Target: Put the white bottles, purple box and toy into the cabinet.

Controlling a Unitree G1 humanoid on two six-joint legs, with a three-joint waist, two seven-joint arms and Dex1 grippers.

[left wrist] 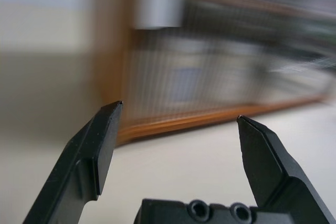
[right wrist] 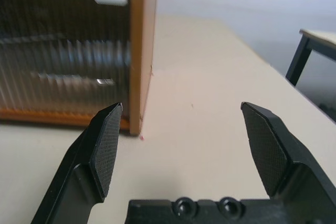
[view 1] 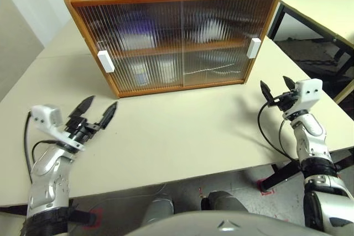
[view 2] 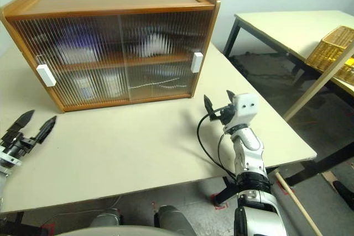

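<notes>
- The cabinet [view 1: 171, 34] stands in the upper middle of the left eye view on a cream table [view 1: 182, 131], both ribbed sliding doors drawn across its front.
- A white handle [view 1: 105, 61] sits at the lower left edge of the doors and another white handle [view 1: 254, 48] at the right edge.
- Behind the ribbed panes the contents are only smears: a purple patch [view 1: 145, 27] on the upper shelf at left, which may be the purple box, and a white shape [view 1: 213, 27] on the upper shelf at right.
- On the lower shelf, left of centre, a pale blur with blue [view 1: 141, 75] could be one of the white bottles; I cannot tell for sure, and the toy cannot be picked out.
- The left gripper [view 1: 98, 110] hangs over the table at lower left of the frame, fingers spread wide with nothing between them, apart from the cabinet.
- The right gripper [view 1: 276, 88] is at the right of the frame near the table's edge, also spread and empty, beside the cabinet's right end.
- In the right eye view a second table [view 2: 287, 29] stands at upper right, with a yellow wicker basket [view 2: 334, 51] cut off by the frame edge.
- The left wrist view is smeared, showing the cabinet only as brown and grey streaks.
</notes>
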